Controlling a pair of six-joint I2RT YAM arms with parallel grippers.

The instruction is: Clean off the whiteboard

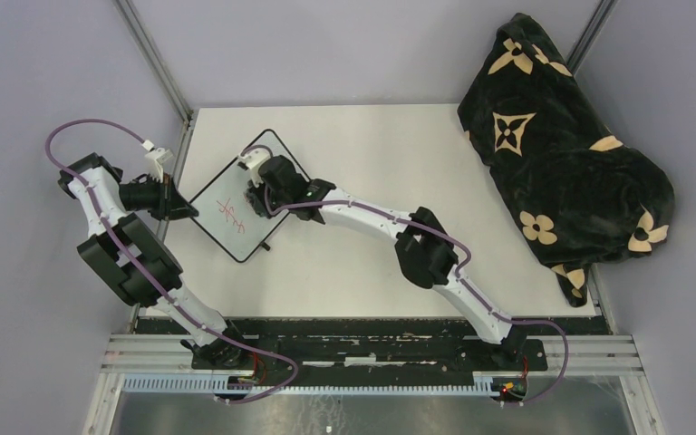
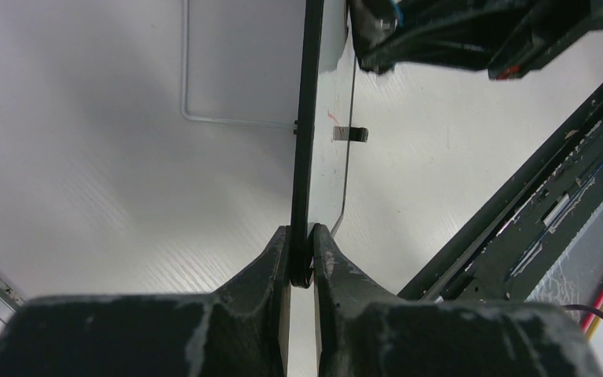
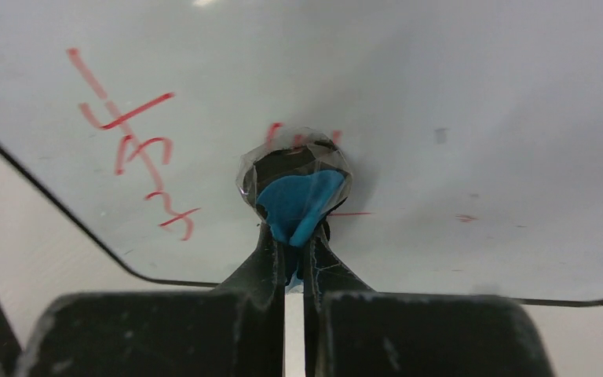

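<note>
One glossy whiteboard (image 1: pixel 236 227), blue pad (image 3: pixel 298 200), perhaps plastic-wrapped

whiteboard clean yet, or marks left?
Marked. Red strokes show on the whiteboard, left of the blue eraser pad held by the right gripper.

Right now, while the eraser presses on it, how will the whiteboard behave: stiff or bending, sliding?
Probably stiff: the whiteboard looks thin but its edge runs straight in the left wrist view. It likely would slide on the smooth table if free; the left gripper is shut on its edge. Its glossy face may let the eraser glide easily.
</note>
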